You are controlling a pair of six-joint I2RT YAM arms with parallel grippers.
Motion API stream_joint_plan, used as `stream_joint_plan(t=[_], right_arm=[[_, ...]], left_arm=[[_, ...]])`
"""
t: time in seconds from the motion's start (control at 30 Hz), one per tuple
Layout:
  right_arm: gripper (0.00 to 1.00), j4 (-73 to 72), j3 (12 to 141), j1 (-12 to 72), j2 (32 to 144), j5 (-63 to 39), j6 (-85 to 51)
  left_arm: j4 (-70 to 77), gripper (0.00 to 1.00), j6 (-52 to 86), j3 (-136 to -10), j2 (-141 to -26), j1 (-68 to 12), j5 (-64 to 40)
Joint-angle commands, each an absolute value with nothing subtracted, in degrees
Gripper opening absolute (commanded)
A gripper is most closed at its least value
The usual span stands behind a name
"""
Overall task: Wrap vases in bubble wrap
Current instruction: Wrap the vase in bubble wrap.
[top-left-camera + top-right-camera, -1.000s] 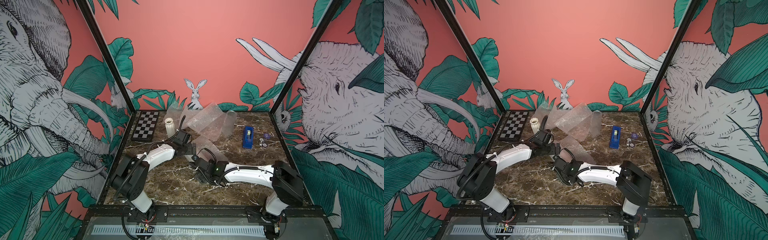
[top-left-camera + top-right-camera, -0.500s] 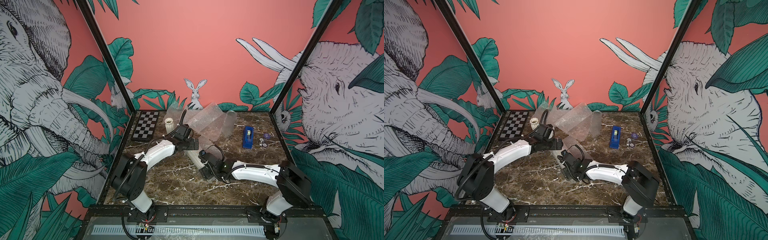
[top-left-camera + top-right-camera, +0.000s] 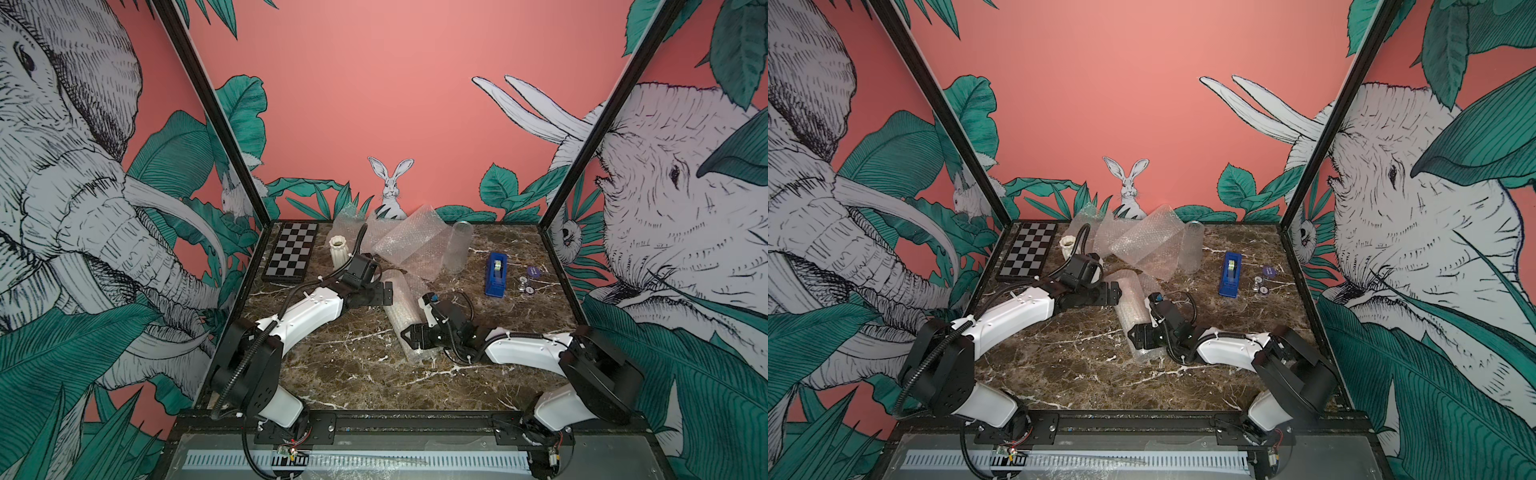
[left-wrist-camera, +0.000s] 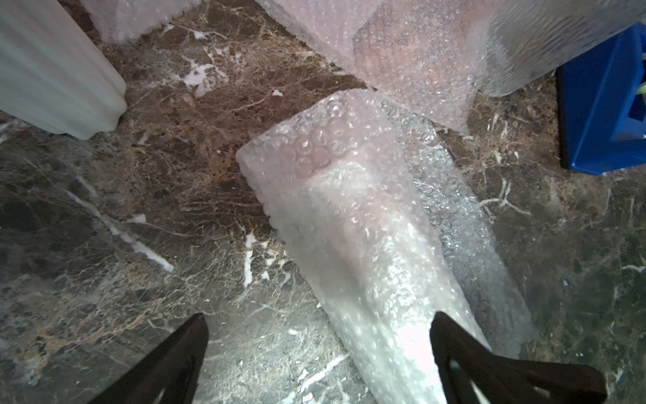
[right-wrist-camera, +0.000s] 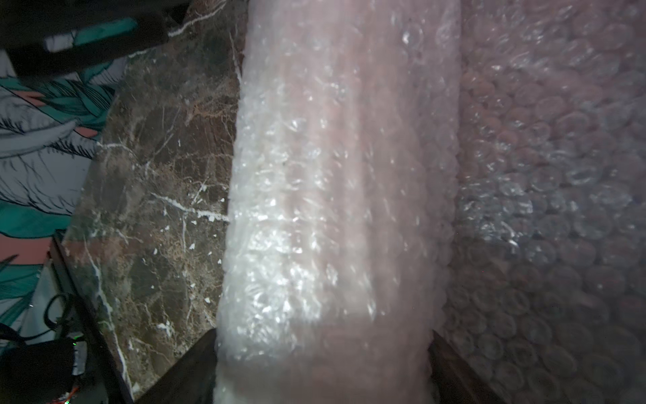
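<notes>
A vase rolled in bubble wrap lies on the marble table, its far end towards the back. My right gripper is shut on its near end, one finger against each side of the roll. My left gripper stands open over the far end, the roll passing by one finger. A white fluted vase and a clear glass vase stand at the back. Loose bubble wrap sheets lie between them.
A chequered board lies at the back left. A blue tape dispenser stands right of the glass vase, with small round items beside it. Printed walls close in three sides.
My right jaws have narrowed onto the roll and the right arm has shifted a little to the right. The loose flap still lies beside the roll. My left gripper stayed open and rose a little.
</notes>
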State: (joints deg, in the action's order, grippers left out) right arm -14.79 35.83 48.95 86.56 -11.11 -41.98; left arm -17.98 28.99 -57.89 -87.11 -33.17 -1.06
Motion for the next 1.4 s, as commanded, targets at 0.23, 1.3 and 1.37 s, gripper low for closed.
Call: stream_joint_plan(t=[0.23, 1.3, 1.37], right_arm=[[0.76, -22.29, 30.5, 48.69, 90.42, -14.62, -52.01], [0.94, 27.22, 58.22, 63.41, 85.91, 25.27, -29.46], [0.93, 27.76, 60.27, 64.7, 88.57, 26.5, -29.19]], left_arm=[[-11.04, 0.99, 31.73, -59.09, -93.85, -32.84, -7.2], [-12.56, 0.91, 32.81, -59.34, -99.36, -35.24, -3.93], [-12.65, 0.91, 32.84, -59.31, -99.32, -35.22, -3.82]])
